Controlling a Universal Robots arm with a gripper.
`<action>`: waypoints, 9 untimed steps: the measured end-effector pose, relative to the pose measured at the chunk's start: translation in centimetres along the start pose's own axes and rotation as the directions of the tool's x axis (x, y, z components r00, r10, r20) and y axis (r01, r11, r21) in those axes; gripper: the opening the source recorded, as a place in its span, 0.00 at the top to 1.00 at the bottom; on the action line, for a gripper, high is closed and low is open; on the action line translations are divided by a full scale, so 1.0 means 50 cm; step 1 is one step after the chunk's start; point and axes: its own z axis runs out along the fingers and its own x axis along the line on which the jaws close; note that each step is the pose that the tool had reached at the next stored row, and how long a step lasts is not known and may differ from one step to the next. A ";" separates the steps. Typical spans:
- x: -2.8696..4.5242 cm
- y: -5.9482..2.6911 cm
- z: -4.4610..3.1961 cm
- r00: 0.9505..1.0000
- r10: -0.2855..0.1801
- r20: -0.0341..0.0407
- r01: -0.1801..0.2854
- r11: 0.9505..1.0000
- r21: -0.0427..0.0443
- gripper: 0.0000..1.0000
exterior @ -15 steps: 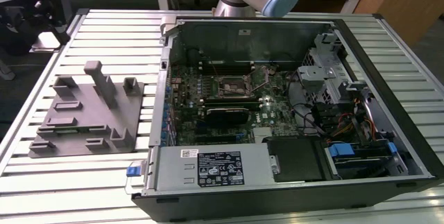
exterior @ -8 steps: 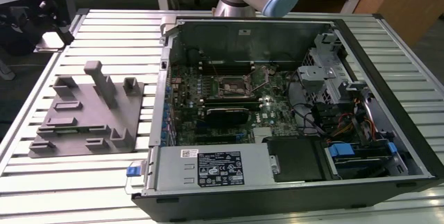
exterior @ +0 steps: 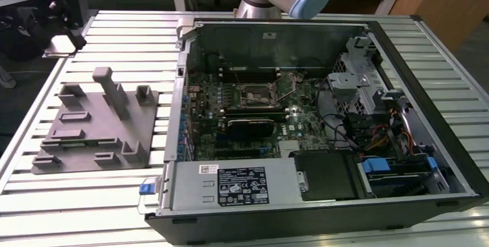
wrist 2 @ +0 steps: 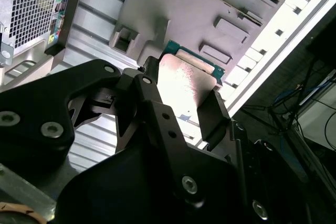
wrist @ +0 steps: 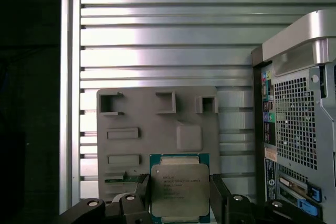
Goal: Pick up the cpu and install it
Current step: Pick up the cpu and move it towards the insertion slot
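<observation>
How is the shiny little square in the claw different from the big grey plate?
The cpu is small, with a shiny silver top and a green rim; the grey tray is much bigger and dull grey all over. The cpu is flat and smooth; the grey tray has pockets and slots. The claw grips the cpu, while the grey tray lies on the slatted table. Both are roughly square.

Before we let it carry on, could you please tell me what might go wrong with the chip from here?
1. The black gripper pinches the small square silvery-topped cpu only by two thin edges, above the grey moulded fixture plate; it could slip or tilt.
2. The black motherboard socket lies deep inside the open computer case, near cables; the gripper might clip something.
</observation>
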 end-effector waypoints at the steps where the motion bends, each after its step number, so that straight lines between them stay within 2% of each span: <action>1: -0.002 0.000 0.000 1.000 0.000 0.000 0.000 1.000 0.000 0.46; 9: -0.015 0.000 0.000 1.000 0.000 0.000 0.000 1.000 0.000 0.46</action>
